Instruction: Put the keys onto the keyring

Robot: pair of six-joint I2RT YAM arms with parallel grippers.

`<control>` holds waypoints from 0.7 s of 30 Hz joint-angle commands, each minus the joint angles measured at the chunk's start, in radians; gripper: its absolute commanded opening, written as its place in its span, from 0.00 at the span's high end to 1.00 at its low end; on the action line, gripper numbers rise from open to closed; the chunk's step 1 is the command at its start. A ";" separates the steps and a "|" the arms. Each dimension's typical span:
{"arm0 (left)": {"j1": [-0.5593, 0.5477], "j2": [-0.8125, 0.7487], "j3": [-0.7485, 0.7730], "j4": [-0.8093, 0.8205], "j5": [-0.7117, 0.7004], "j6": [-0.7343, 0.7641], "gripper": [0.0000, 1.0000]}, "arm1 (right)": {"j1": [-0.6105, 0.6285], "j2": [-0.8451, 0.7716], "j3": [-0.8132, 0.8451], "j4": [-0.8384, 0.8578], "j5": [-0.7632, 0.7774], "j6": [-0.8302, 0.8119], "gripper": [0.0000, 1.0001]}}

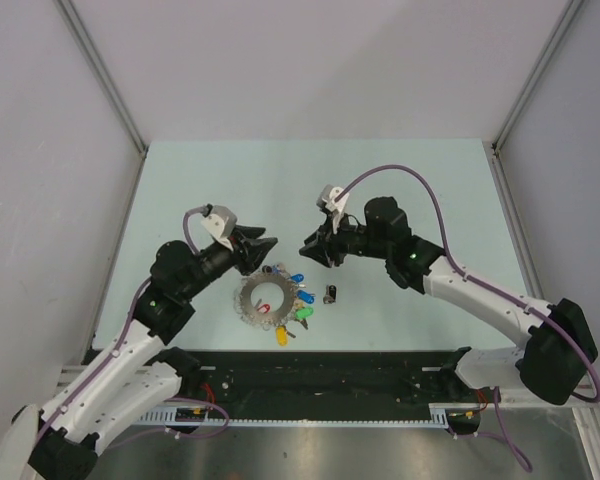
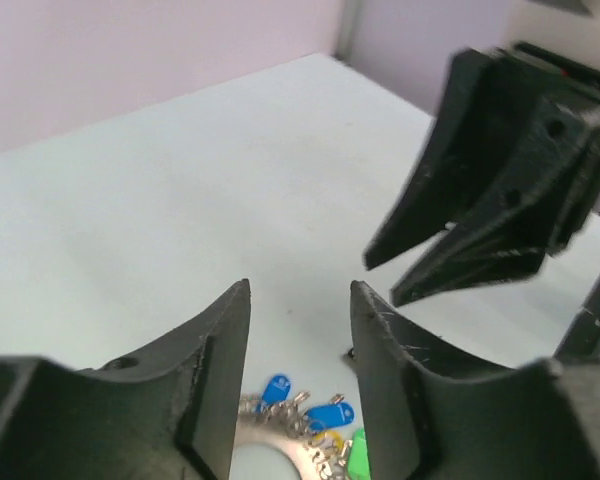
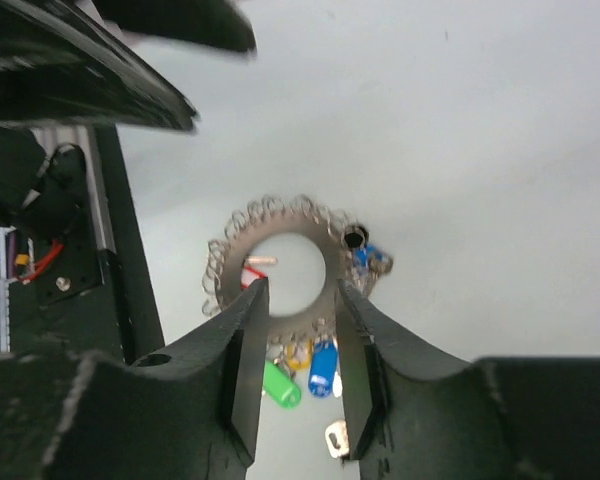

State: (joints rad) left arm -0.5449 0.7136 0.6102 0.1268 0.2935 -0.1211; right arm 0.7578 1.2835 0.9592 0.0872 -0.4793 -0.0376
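- The keyring [image 3: 310, 222] is bright silvery metal with a dull shine.
- The keys [image 3: 322, 368] have smooth, glossy plastic heads.
- The worktop [image 1: 310, 190] is pale, smooth and matt.
- The left pincer [image 2: 300, 290] is matt black plastic, finely scratched.
- The right pincer [image 3: 300, 285] is matt black plastic.

A pale green table [image 1: 280, 180] is filling the middle of the top view, its surface showing bare toward the far edge. Plain white walls [image 1: 310, 60] are closing it in on three sides. Two metal posts, a left post [image 1: 102, 75] and a right post [image 1: 537, 75], are slanting up from the far corners. A black rail [image 1: 360, 370] is running along the near edge, a white slotted duct [image 1: 310, 420] is lying just in front of it, and a grey metal sheet [image 1: 330, 455] is showing below. A red wire [image 3: 42, 262] is curling beside the rail.
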 commanded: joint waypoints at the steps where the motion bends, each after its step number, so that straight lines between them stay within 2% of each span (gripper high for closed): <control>1: 0.022 -0.075 -0.020 -0.215 -0.290 -0.112 0.43 | 0.049 0.037 0.036 -0.173 0.186 0.027 0.59; 2: 0.026 -0.081 -0.023 -0.261 -0.333 -0.135 0.32 | 0.073 0.046 0.038 -0.191 0.208 0.033 0.58; 4: 0.037 -0.077 -0.027 -0.397 -0.443 -0.233 0.20 | 0.103 0.071 0.036 -0.204 0.282 0.071 0.55; 7: 0.045 -0.074 -0.070 -0.492 -0.490 -0.334 0.13 | 0.149 0.140 0.038 -0.205 0.327 0.120 0.55; 15: 0.045 -0.121 -0.187 -0.549 -0.551 -0.515 0.09 | 0.236 0.373 0.036 -0.098 0.225 0.226 0.55; 21: 0.045 -0.028 -0.248 -0.457 -0.504 -0.586 0.11 | 0.226 0.470 0.036 -0.070 0.258 0.243 0.56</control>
State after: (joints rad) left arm -0.5068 0.6323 0.3939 -0.3996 -0.2104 -0.6037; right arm 0.9974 1.7218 0.9627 -0.0311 -0.2451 0.1753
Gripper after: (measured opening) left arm 0.905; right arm 0.447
